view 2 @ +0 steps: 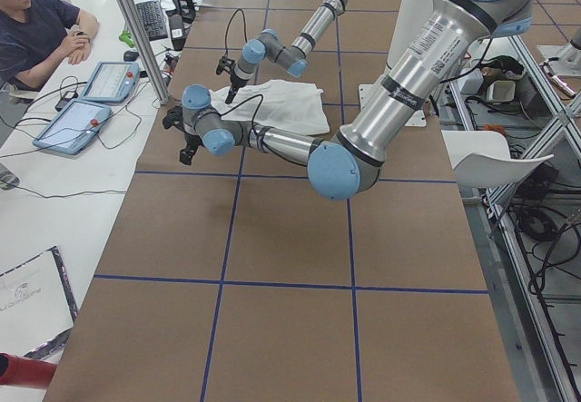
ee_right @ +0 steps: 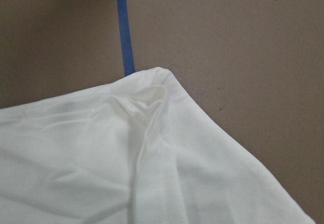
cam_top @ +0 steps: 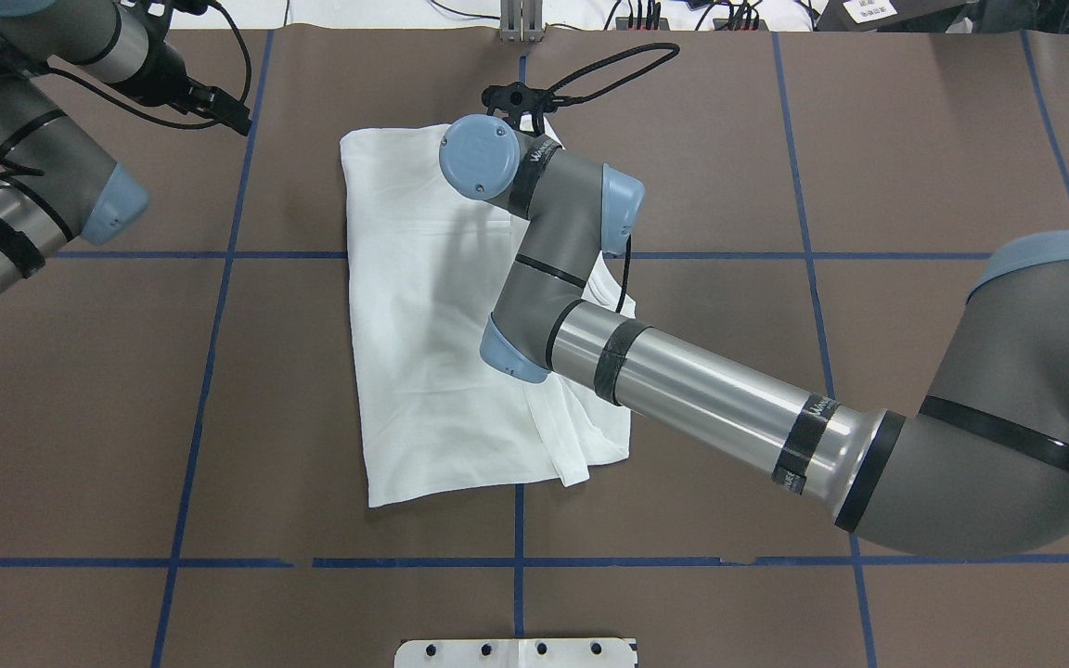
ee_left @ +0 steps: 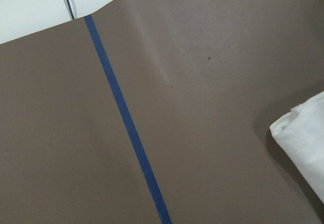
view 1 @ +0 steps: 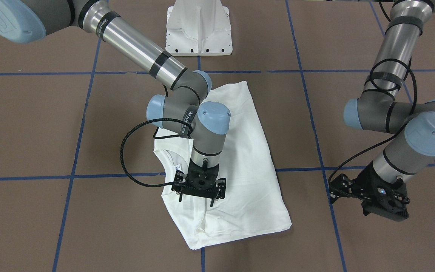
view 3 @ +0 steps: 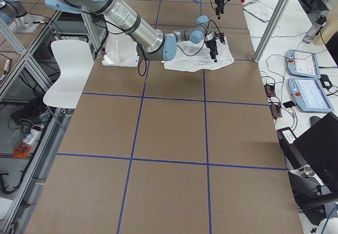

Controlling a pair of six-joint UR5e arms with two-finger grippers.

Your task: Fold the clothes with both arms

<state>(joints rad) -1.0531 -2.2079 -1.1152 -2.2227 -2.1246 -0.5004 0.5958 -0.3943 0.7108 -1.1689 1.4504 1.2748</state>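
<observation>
So the white long-sleeved T-shirt (view 1: 247,151) is lying folded into a longish panel in the middle of the brown worktop (view 1: 32,124), sitting across the blue tape lines (view 1: 119,175) just out from the white pedestal base (view 1: 198,30). The ribbed collar (view 1: 163,156) and small neck label (view 1: 178,166) are showing at the edge on the robot's right. The right gripper (view 1: 196,200) is pointing down at a slant over the end of the shirt farthest from the base. Its fingers are standing apart and not pinching any fabric, as far as I can see. The right wrist camera is looking at a rumpled shirt corner. The left gripper (view 1: 336,190) is hanging off to the side over bare worktop, near the shirt but clear of it. Its fingers are wide apart.
</observation>
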